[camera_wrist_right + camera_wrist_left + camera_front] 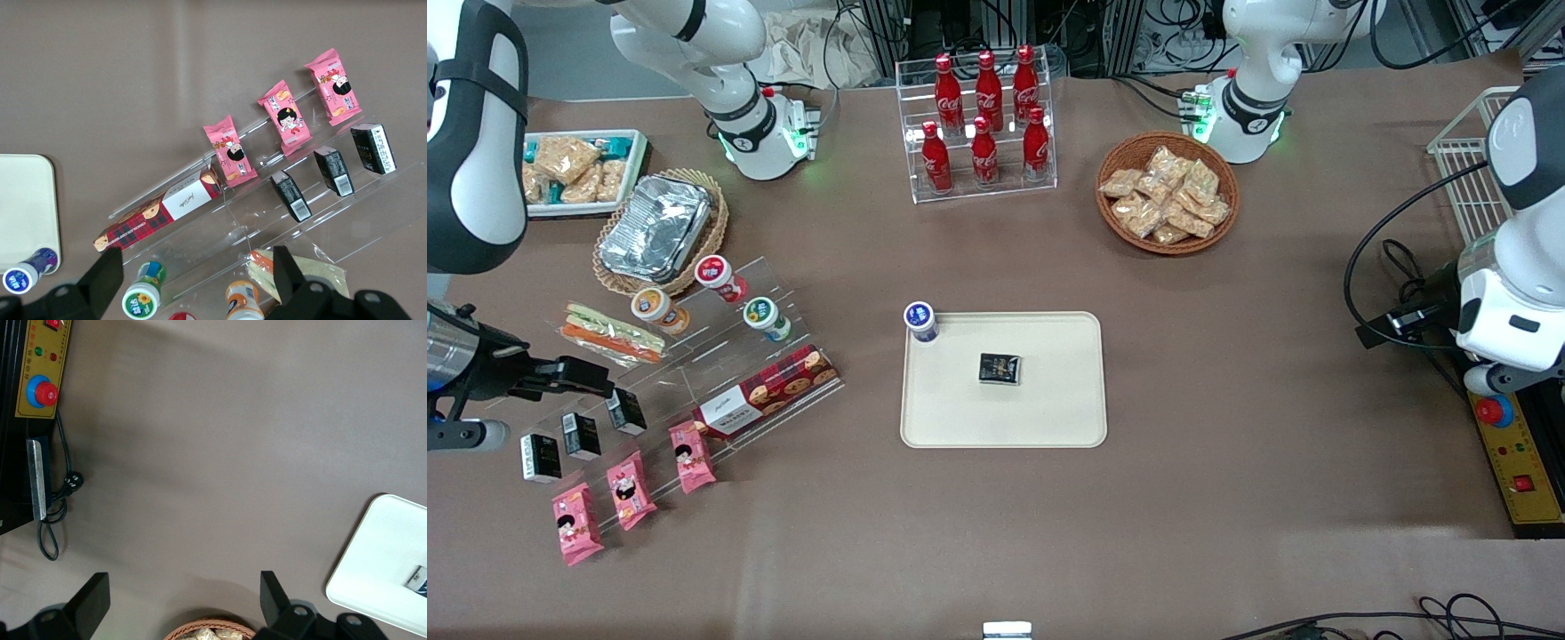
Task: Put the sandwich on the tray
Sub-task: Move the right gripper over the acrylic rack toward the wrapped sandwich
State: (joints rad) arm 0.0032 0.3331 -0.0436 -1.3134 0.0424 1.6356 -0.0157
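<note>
The sandwich [609, 333], a clear-wrapped wedge with orange and green layers, lies on the upper step of a clear acrylic stand [720, 373] toward the working arm's end of the table. My gripper [587, 380] hovers above the stand, a little nearer the front camera than the sandwich, apart from it. In the right wrist view the gripper [197, 280] is open, with nothing between its fingers; one finger [288, 272] covers part of the sandwich [313, 275]. The cream tray [1049, 409] lies mid-table, also seen as the tray [23, 207].
A small black box [1000, 368] and a blue-capped bottle [920, 321] are on the tray. The stand also carries small bottles [767, 317], a plaid biscuit box [769, 389], black cartons [580, 436] and pink packets [631, 489]. A foil container [656, 227] sits in a basket.
</note>
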